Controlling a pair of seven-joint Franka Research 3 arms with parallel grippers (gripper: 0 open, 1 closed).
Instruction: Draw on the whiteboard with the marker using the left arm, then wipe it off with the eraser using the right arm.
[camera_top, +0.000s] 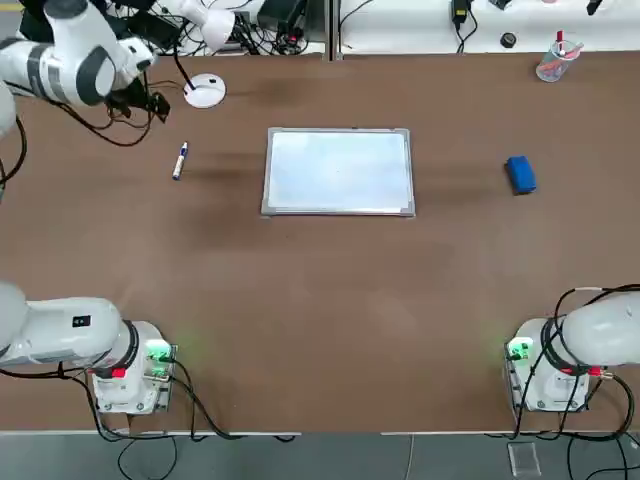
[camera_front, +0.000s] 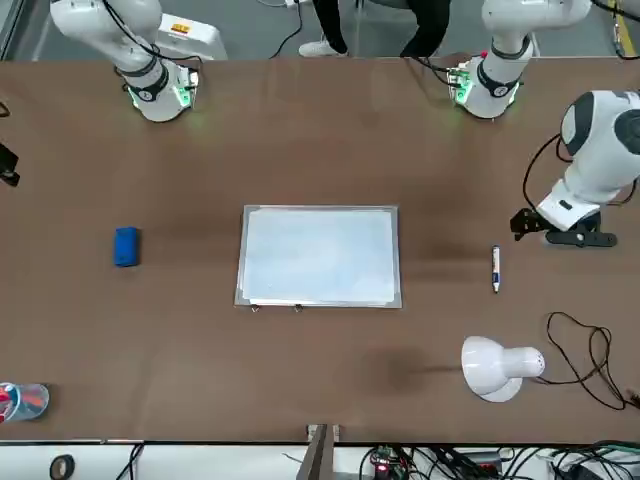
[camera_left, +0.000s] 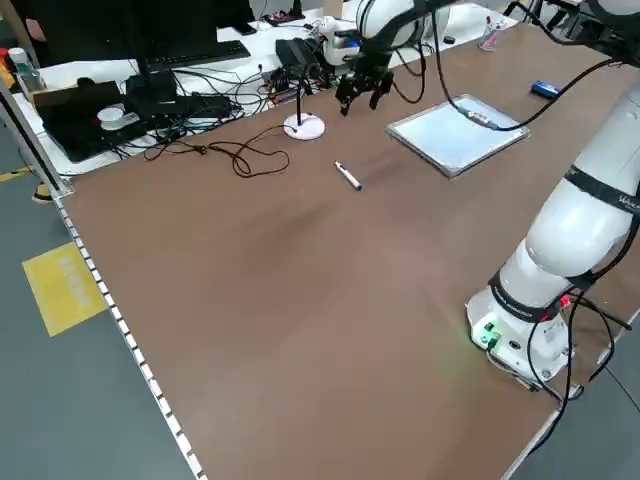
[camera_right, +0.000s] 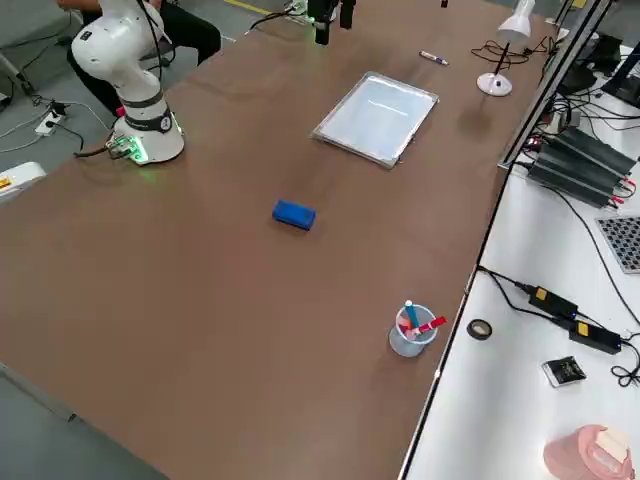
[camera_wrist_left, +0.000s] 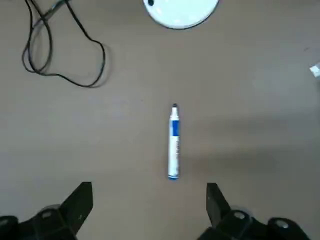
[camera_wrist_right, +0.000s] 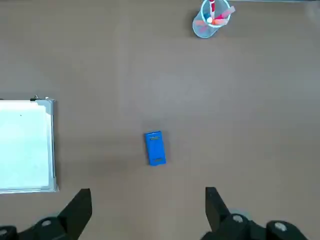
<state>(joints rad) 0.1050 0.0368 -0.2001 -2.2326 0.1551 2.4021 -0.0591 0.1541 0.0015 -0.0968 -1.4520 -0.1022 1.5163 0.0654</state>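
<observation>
Brown counter (camera_top: 330, 300): our left hand (camera_wrist_left: 149, 210), fingers spread, hovers above the marker (camera_top: 180, 161), left of the whiteboard (camera_top: 339, 171); eraser (camera_top: 520, 173) far right. Risk: a misaligned descent could roll the slim marker away.

Overhead and front views face opposite ways; both share whiteboard (camera_top: 339, 171) mid-table (camera_top: 320, 320).

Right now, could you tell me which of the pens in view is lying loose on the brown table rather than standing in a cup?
The slim white marker with blue band, lying flat left of the silver-framed whiteboard; the others stand in the clear plastic cup.
</observation>
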